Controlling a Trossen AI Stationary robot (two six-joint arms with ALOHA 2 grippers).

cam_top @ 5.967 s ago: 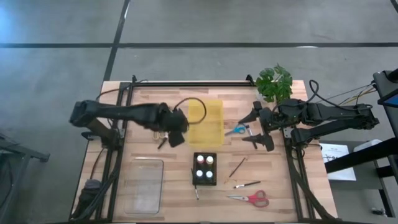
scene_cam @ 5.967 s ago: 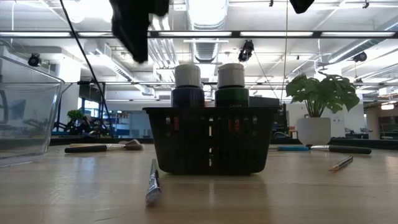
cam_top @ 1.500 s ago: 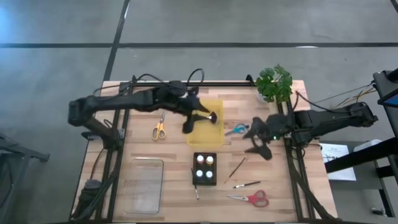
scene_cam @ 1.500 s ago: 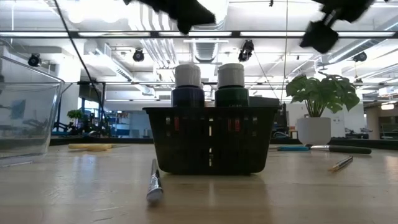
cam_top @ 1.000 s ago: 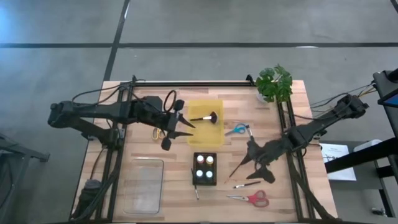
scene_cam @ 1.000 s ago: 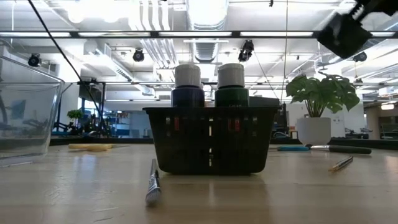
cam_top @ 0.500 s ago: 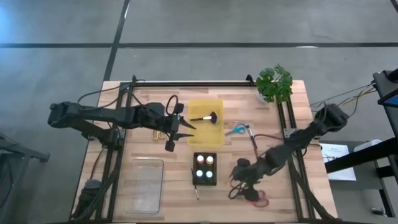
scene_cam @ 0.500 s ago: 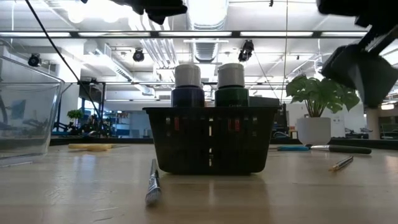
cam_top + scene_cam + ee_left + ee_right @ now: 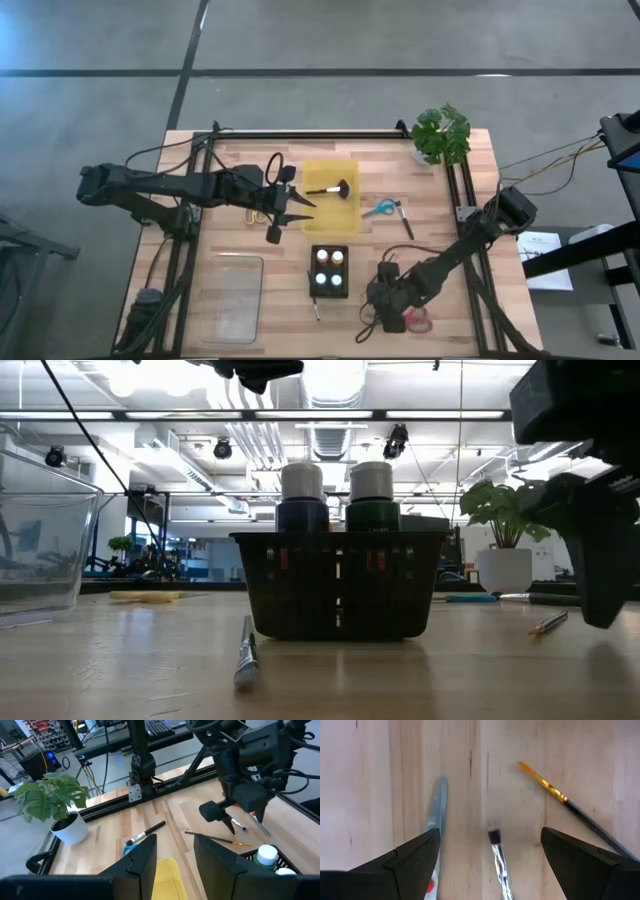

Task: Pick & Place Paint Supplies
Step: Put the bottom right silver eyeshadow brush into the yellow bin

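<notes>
My right gripper (image 9: 383, 297) (image 9: 490, 834) hangs open near the table's near edge, pointing down. Its fingers stand on either side of a thin silver-ferruled paintbrush (image 9: 497, 849) and touch nothing. An orange-tipped brush (image 9: 552, 791) and a scissors blade (image 9: 436, 807) lie beside it. My left gripper (image 9: 287, 206) (image 9: 177, 851) is open and empty, left of the yellow tray (image 9: 345, 168). The broad black-bristled brush (image 9: 331, 188) lies in that tray. White-topped paint bottles (image 9: 302, 482) stand in the black basket (image 9: 329, 271). Another brush (image 9: 246, 651) lies in front of the basket.
Red scissors (image 9: 418, 320) lie under the right arm; blue scissors (image 9: 380, 209) and a dark brush (image 9: 404, 218) lie right of the tray. Yellow scissors (image 9: 254, 212) sit by the left gripper. A clear container (image 9: 232, 298) stands near-left, a potted plant (image 9: 440, 135) far-right.
My right gripper has swung from beside the blue scissors toward the table's near edge and leftward, dropping low over the thin brushes by the red scissors. The left arm has risen and turned beside the tray.
</notes>
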